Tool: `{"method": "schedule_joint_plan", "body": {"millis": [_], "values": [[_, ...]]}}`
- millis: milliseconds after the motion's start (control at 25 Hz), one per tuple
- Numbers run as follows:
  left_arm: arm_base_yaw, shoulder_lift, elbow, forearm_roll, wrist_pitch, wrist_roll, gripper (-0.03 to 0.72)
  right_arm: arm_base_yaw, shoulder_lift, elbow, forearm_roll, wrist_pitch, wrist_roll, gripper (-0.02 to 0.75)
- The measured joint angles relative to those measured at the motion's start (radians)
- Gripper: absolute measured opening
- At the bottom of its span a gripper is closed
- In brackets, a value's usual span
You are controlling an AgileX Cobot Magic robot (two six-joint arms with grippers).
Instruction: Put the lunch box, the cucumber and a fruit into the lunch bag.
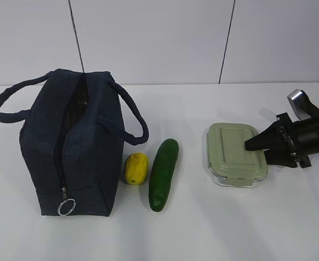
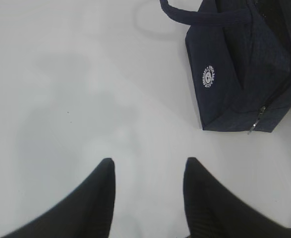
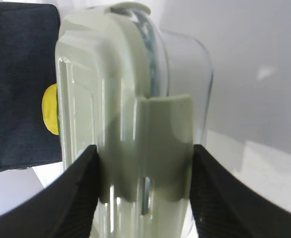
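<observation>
Right gripper [image 3: 144,163] level, side-on — jaws clasping the lunch box [image 3: 135,124].

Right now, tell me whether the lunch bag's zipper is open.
Open: the lunch bag gapes along its top, zip pull down at the end.

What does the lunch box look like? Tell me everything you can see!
The lunch box is flat and rectangular with rounded corners. Its body looks like clear plastic or glass, and its pale green lid is snapped on with flaps at the edges. It seems empty. It lies flat on the white table, to the right of the cucumber. The right gripper has its black jaws on either side of the box's right end, pressed against it at a lid flap.
</observation>
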Motion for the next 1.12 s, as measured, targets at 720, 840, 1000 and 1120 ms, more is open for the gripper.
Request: {"method": "schedule_joint_plan", "body": {"millis": [720, 840, 1000, 1120], "values": [[0.000, 0.000, 0.000, 0.014, 0.000, 0.000, 0.326, 0.000, -0.002, 0.000, 0.000, -0.001, 0.044, 0.379], [0.000, 0.000, 0.000, 0.021, 0.000, 0.000, 0.326, 0.000, -0.004, 0.000, 0.000, -0.001, 0.044, 0.379], [0.000, 0.000, 0.000, 0.021, 0.000, 0.000, 0.326, 0.000, -0.004, 0.000, 0.000, -0.001, 0.044, 0.379], [0.000, 0.000, 0.000, 0.022, 0.000, 0.000, 0.326, 0.000, -0.004, 0.000, 0.000, -0.001, 0.044, 0.379]]}}
